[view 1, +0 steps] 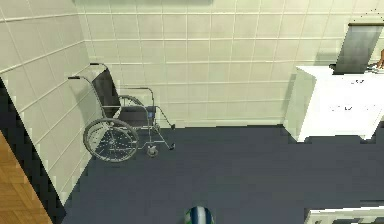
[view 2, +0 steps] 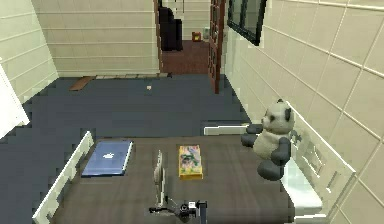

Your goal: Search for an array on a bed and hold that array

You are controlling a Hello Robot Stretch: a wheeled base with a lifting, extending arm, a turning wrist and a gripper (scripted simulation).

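Bed (view 2: 235,185), contents reckoned from the tool (view 2: 165,208): yellow flat box (view 2: 190,160), near, at 12 o'clock, long axis 12–6; blue laptop (view 2: 108,158), at 10 o'clock. Which is the array cannot be told. Tool's spread and load cannot be told.

The bed (view 2: 235,190), under a dark cover, carries a closed blue-grey laptop (view 2: 108,158) toward the arm side view's left. A yellow book (view 2: 190,161) lies near the middle, and a panda plush (view 2: 272,135) sits at the right. A wheelchair (view 1: 120,125) and a white cabinet (view 1: 335,105) stand on the dark blue floor (view 1: 240,170).
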